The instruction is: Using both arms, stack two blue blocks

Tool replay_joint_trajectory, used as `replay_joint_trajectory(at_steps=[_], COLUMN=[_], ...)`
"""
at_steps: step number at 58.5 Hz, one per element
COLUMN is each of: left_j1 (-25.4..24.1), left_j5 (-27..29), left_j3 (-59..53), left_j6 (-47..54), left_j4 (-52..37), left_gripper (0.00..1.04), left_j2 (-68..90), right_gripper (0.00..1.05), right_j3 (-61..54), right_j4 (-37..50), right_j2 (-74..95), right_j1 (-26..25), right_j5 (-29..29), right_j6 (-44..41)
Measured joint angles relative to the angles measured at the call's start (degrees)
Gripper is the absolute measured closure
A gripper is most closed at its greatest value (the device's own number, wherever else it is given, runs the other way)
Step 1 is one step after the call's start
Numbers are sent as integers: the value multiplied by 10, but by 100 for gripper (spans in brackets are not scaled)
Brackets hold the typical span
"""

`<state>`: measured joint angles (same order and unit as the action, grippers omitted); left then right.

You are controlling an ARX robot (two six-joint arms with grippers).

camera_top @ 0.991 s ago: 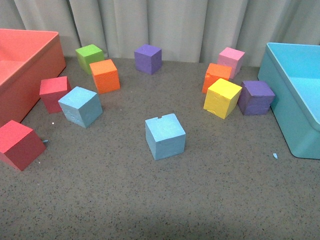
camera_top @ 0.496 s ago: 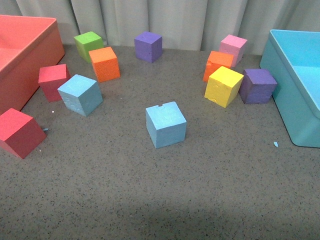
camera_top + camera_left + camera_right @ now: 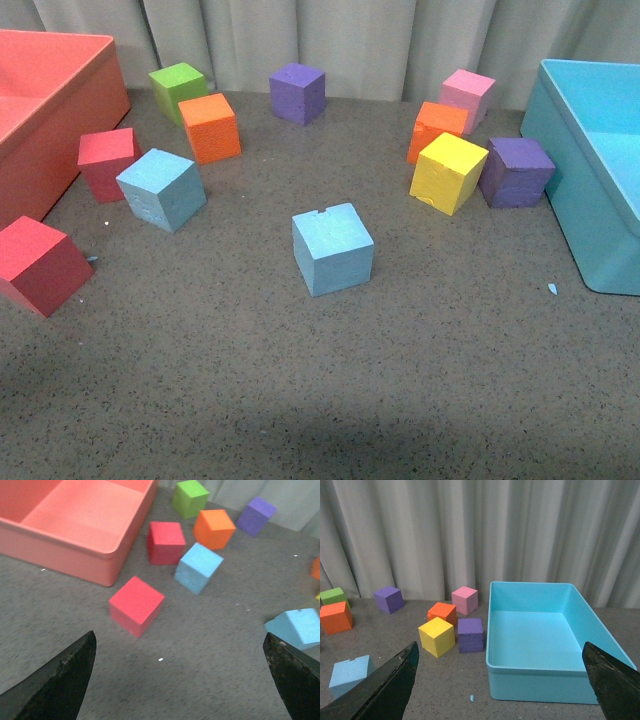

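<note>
A sky-blue block (image 3: 333,249) with a notch on its far top edge sits mid-table; it also shows in the left wrist view as the notched blue block (image 3: 299,627) and in the right wrist view (image 3: 351,675). A second blue block (image 3: 161,188) lies to the left, next to a red cube; the left wrist view shows this second block (image 3: 198,567) too. Neither arm appears in the front view. My left gripper (image 3: 180,680) is open above bare table near a red cube. My right gripper (image 3: 500,680) is open, facing the cyan bin, nothing between its fingers.
A red bin (image 3: 45,110) stands far left, a cyan bin (image 3: 590,170) far right. Red cubes (image 3: 38,265) (image 3: 108,162), green (image 3: 179,90), orange (image 3: 209,126) (image 3: 436,128), purple (image 3: 297,92) (image 3: 515,170), pink (image 3: 467,96) and yellow (image 3: 447,172) cubes are scattered. A grey curtain hangs behind.
The front view has shifted slightly compared with two seconds ago, so everything sits a little higher in the picture; the blocks themselves have not moved on the table.
</note>
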<state>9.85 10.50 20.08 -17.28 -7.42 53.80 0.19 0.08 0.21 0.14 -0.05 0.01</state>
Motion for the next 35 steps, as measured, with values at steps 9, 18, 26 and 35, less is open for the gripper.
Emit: replay_joint_trajectory(at_steps=[9,18,26,35], left_j1=[25,31,38,43], left_j5=[-12,-11,-2,-18], left_j3=[116,237,357,505], left_j6=[-46,-121,-204,-346], left_j4=[3,75,150,297], left_gripper=[7,7,7,7], left_j2=[202,343,444,556], right_gripper=[9,9,9,9], right_j3=[0,0,0,0], right_j4=[0,0,0,0], right_j2=[0,0,0,0], right_j1=[0,0,0,0], right_j5=[0,0,0,0], right_j6=[0,0,0,0])
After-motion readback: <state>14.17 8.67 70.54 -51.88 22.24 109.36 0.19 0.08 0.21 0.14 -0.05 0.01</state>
